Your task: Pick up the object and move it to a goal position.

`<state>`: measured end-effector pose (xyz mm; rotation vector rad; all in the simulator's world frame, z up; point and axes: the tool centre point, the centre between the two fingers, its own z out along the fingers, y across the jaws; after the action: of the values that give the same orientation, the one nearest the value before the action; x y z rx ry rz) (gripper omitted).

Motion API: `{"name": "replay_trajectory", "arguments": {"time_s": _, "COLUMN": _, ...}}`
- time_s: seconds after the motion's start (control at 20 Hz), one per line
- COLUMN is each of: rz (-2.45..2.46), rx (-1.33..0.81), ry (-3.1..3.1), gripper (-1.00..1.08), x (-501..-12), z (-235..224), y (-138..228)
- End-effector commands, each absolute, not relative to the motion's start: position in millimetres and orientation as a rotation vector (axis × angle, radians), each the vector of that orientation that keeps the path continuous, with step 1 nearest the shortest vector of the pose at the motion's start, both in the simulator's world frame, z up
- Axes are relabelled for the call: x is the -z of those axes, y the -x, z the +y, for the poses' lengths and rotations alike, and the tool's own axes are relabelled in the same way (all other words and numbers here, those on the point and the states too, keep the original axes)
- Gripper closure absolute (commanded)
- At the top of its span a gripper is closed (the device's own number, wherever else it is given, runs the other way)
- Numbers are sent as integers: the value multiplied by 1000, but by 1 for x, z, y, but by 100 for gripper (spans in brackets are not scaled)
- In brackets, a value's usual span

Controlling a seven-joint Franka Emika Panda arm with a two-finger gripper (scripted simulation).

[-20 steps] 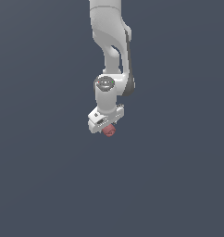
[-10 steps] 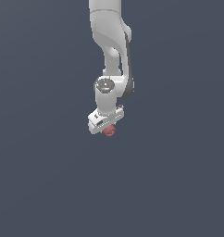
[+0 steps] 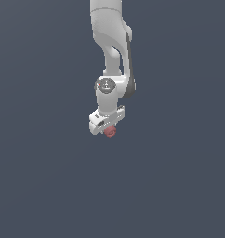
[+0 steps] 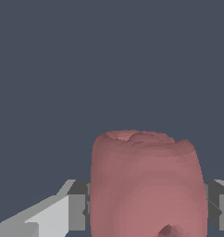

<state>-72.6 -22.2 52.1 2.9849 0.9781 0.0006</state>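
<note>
The white two-fingered gripper (image 3: pixel 108 126) at the end of the white jointed arm (image 3: pixel 110 42) sits just below centre frame in the exterior view, pointing downward. The small dull red-pink lumpy ball (image 3: pixel 109 132) protrudes from beneath it. In the wrist view the same ball (image 4: pixel 146 183) fills the lower middle of the frame, with a grey finger pad (image 4: pixel 78 210) tight against its flank and a second pad at the opposite side. Judgement: the gripper is closed on the ball, held between the pads.

Risks noted:
- The ball's surface is uneven and rounded. Contact with flat pads is likely limited to small patches, so a sharp acceleration or change of direction could let it roll or slip out.
- Much of the ball appears to hang below the pads in the exterior view. If the hold is near its upper part, it may squeeze downward and drop.
- No goal marker is visible in either view, so remaining travel cannot be assessed.

Surroundings: a uniform dark blue-grey background (image 3: pixel 40 186) fills both frames. No edges, walls, shadows or other items are discernible; whether the ball is clear of a surface cannot be told.
</note>
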Motion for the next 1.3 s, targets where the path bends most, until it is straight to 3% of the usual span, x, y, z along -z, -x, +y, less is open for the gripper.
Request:
{"name": "replay_trajectory", "arguments": {"time_s": 0.0, "rz": 979, "rx": -2, "ry": -2984, "gripper": 108, "x": -58, "z": -18, "y": 70}}
{"name": "replay_trajectory", "arguments": {"time_s": 1.25, "rz": 980, "rx": -1, "ry": -2985, "gripper": 108, "x": -211, "z": 85, "y": -6}}
